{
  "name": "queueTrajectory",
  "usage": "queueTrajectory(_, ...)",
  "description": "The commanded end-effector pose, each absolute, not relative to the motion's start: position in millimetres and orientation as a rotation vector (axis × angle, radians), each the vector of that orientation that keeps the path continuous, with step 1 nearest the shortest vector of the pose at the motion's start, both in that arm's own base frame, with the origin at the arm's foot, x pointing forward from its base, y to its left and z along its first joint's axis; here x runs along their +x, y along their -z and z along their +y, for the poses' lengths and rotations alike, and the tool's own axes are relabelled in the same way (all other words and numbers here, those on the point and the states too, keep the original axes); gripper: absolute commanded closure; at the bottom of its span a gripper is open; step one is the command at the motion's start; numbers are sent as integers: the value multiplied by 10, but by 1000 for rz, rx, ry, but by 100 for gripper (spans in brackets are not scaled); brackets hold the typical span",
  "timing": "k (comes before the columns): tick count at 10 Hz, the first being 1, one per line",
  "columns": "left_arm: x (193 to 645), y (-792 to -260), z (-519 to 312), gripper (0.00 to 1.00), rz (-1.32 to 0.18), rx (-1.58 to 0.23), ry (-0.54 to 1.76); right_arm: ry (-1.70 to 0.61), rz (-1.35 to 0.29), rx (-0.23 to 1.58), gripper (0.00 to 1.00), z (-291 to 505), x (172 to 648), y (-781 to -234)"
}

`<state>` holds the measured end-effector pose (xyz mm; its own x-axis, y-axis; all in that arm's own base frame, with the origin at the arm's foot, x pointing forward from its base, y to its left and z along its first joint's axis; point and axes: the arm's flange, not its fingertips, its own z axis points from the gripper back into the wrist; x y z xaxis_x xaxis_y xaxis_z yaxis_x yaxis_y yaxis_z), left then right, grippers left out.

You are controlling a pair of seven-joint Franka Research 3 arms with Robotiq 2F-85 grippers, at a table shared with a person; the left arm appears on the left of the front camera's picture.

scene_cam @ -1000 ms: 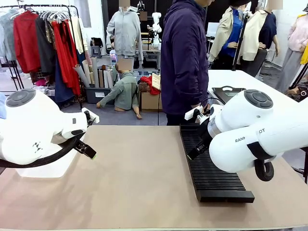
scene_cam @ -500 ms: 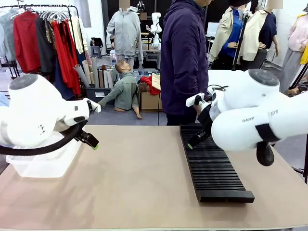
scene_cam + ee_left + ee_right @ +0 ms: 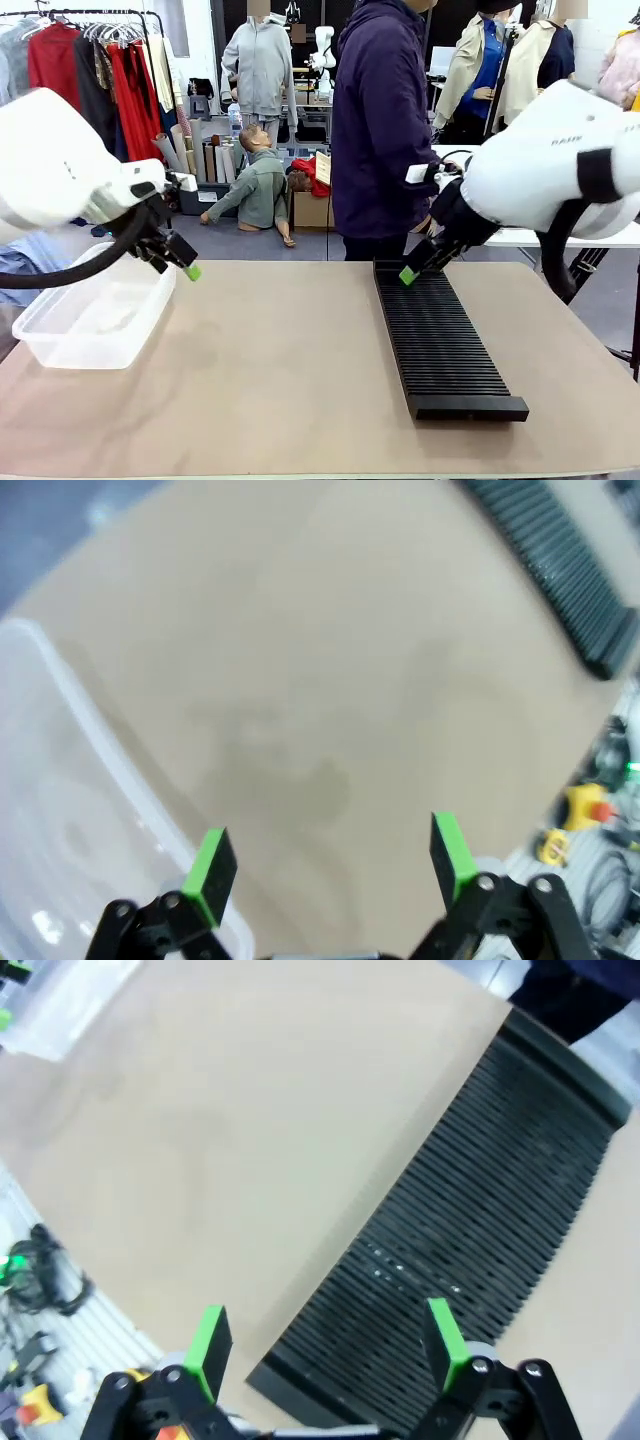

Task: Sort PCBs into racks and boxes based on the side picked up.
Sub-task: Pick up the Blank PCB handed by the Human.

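The long black ribbed rack (image 3: pixel 440 340) lies on the right half of the table, also seen in the right wrist view (image 3: pixel 470 1230) and at the top right of the left wrist view (image 3: pixel 560 570). The clear plastic box (image 3: pixel 95 315) sits at the table's left edge (image 3: pixel 70 820). My left gripper (image 3: pixel 188 268) hangs above the box's right rim, open and holding nothing (image 3: pixel 330 865). My right gripper (image 3: pixel 408 274) hovers over the rack's near end, open and holding nothing (image 3: pixel 325 1345). The PCBs are out of view.
A person in a dark purple jacket (image 3: pixel 385 130) stands at the far side behind the rack. The bare tan table (image 3: pixel 280 370) stretches between box and rack. Clothes racks and a second white table stand behind.
Both arms have risen. The left gripper moved up off the box, uncovering it; the right gripper lifted higher over the rack's near end.
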<state>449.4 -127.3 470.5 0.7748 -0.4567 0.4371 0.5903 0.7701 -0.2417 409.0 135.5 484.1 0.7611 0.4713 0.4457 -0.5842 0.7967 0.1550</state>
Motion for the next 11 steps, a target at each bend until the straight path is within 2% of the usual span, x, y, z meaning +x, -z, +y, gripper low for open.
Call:
queueTrajectory(1,4555,-4755,-994,0,-340,-533,595,-577,-381,446,0,1137,4167,-4934)
queueTrajectory(4,4595,-4815,-750,0,-340,-766,568,-500,-368,733,0,764,4208,-5038)
queueTrajectory(6,4629,-4841,-488,0,-397,-937,524,-478,-413,898,0,487,4201,-5073)
queueTrajectory(11,4599,-4811,78,0,-437,-1156,353,-457,-517,1168,0,-126,4116,-5153)
